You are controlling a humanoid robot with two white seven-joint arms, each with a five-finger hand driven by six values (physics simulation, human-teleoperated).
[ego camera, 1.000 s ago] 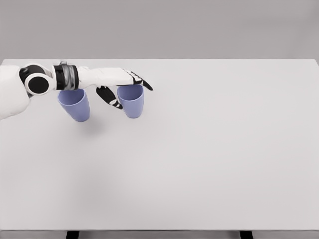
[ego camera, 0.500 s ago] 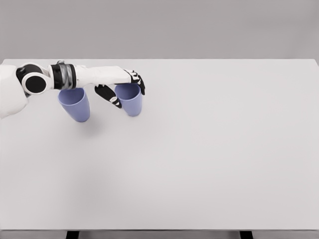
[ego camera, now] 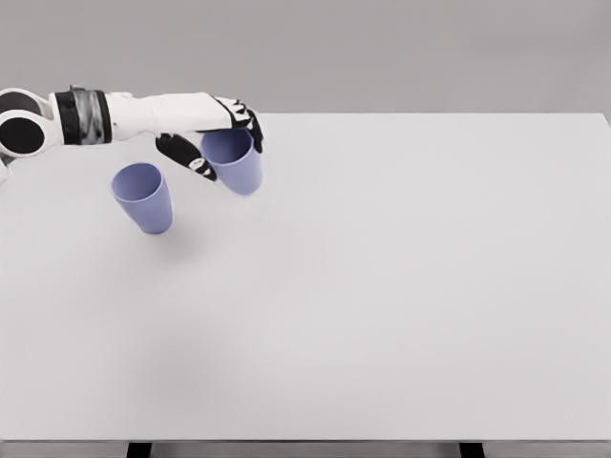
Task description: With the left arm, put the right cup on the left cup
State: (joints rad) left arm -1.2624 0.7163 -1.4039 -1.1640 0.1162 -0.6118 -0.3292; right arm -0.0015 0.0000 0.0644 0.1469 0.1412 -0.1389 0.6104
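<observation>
I read the right cup (ego camera: pixel 235 164) as held in the left hand (ego camera: pixel 208 134), up and to the right of the left cup (ego camera: pixel 144 197) and apart from it. Its mouth faces up and slightly toward the camera, and its body tapers downward to the right. The cup appears raised off the table (ego camera: pixel 401 286), though I cannot confirm a gap beneath it from this single view.

Hand pose: I see the fingers (ego camera: pixel 244 119) curled over the far rim of the right cup, with the thumb (ego camera: pixel 183 156) pressing on the near-left side, so the hand is clamped around the cup's upper part. The left arm (ego camera: pixel 95 114) enters from the left edge and extends nearly horizontally to the right, above and behind the left cup, with a dark band at the wrist.

The left cup stands on the table, mouth up, leaning slightly, with nothing touching it.

Count: I log two cups, both blue-violet and of matching shape; one arm and one hand in view; one white table.
</observation>
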